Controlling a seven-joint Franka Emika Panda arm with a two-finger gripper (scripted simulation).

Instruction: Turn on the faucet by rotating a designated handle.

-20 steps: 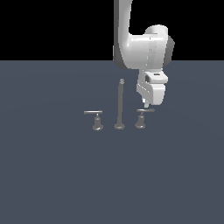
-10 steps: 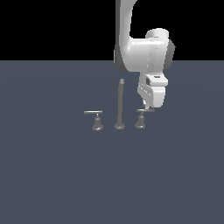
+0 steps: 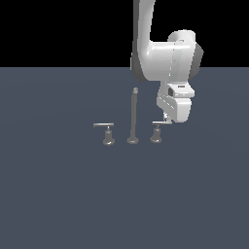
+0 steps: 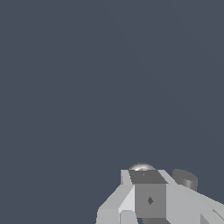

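Observation:
The faucet stands mid-floor in the exterior view: a tall thin spout column [image 3: 133, 116] between two low handles. The handle [image 3: 156, 131], on the exterior view's right, has its lever [image 3: 159, 123] pointing towards my gripper [image 3: 168, 118]. The fingertips sit right at the lever's outer end, touching or nearly so. The fingers look pressed together with nothing between them. In the wrist view, the gripper [image 4: 147, 176] hides most of a shiny rounded metal part [image 4: 141, 166] just beyond it.
The twin handle [image 3: 108, 135] with a thin straight lever stands on the exterior view's left of the spout. A dark grey stub [image 4: 184, 178] shows beside the fingers in the wrist view. All stands on a flat dark blue-grey floor [image 3: 73, 194].
The arm has drifted slightly to the exterior view's right and the hand has sunk a little towards the lever's end. The faucet parts look unmoved.

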